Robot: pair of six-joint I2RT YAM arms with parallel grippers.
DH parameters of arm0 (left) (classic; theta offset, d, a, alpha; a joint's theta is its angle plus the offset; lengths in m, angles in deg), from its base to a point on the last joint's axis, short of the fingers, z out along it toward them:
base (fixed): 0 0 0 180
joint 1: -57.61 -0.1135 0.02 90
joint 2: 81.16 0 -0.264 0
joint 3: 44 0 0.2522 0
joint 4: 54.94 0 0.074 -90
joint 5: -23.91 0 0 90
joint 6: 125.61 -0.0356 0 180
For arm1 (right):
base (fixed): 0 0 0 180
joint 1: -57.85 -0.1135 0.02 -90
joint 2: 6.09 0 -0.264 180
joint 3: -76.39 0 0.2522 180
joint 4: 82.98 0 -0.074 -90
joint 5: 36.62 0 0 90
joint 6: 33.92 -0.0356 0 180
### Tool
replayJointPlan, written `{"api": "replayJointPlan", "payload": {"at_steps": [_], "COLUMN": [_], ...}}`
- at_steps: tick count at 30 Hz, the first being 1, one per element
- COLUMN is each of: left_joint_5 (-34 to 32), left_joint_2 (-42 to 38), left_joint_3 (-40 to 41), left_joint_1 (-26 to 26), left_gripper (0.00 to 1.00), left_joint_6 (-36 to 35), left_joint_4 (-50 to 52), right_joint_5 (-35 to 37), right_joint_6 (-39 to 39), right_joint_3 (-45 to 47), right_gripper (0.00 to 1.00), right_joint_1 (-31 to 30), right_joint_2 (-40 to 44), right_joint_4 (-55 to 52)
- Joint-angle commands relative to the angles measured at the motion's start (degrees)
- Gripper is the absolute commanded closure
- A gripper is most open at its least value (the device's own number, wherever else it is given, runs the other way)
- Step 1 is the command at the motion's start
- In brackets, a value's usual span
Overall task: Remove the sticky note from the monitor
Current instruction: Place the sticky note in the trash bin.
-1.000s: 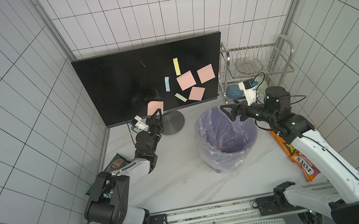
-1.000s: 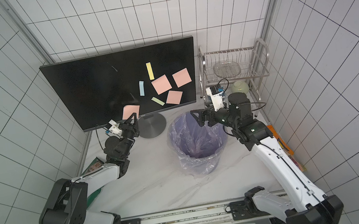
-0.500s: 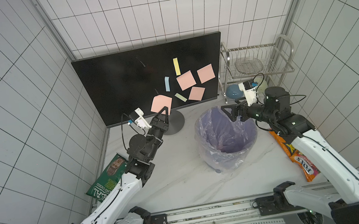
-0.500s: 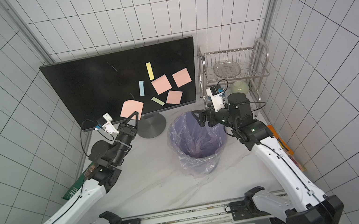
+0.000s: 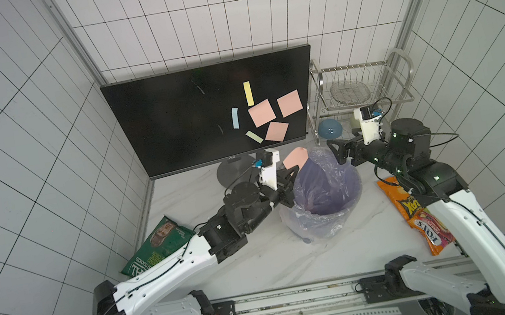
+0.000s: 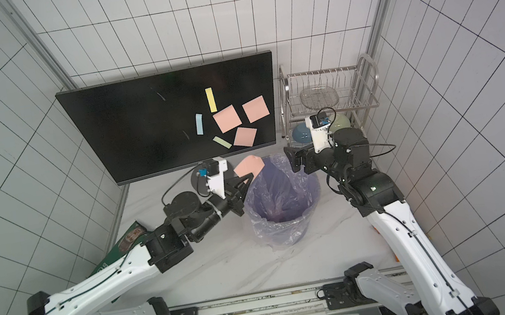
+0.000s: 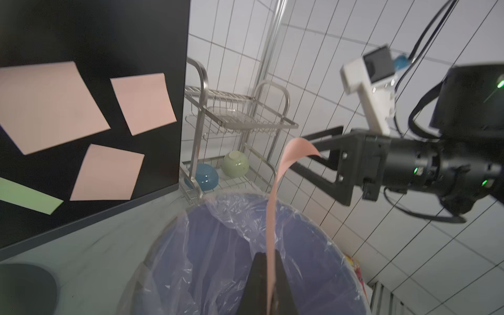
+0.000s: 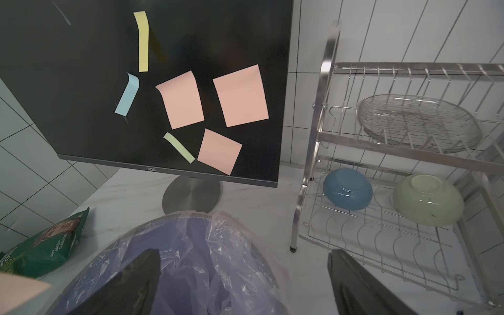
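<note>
While monitor (image 5: 182,121) reads AOC — candy bag (image 5: 432,232) reads FOX'S.

White tiled walls (image 5: 220,14) with dark grout on three sides — a pale marbled tabletop (image 5: 262,267) below.

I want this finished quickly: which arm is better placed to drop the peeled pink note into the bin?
Left. The left gripper is shut on the pink note at the rim of the bin. The right gripper is open and empty across it, so it would probably need a handover.
</note>
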Motion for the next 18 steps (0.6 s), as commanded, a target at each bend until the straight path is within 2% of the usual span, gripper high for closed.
{"api": "replayJointPlan", "payload": {"at_steps": [1,3,7,15,18], "left_joint_5": [-4.1,-5.0,-4.2,-4.0,-5.2], "left_joint_2": [3.0,4.6,7.1,9.6,9.4], "left_joint_3": [-3.3,-4.6,-6.1,-10.8,-13.0], "left_joint_1": [2.6,3.2,3.4,3.4,2.7], "left_gripper": [1.0,1.0,0.91,0.5,0.41], "left_joint_6": [-7.2,-7.9,-9.0,-8.7,-7.7], "left_joint_4": [5.9,7.0,7.8,11.5,14.7], "right_joint_5": [2.4,1.9,1.1,-0.6,-0.7], "right_joint_6": [0.4,0.2,0.0,-0.6,-0.7], "right_joint_3": [-1.4,-1.2,-0.8,-0.2,0.1], "right_gripper": [0.01,0.01,0.01,0.01,0.01], "right_joint_1": [1.6,2.2,2.6,2.9,2.9], "right_joint_2": [1.4,1.6,1.5,1.6,1.6], "right_joint_4": [-1.4,-1.4,-1.4,-1.3,-1.2]}}
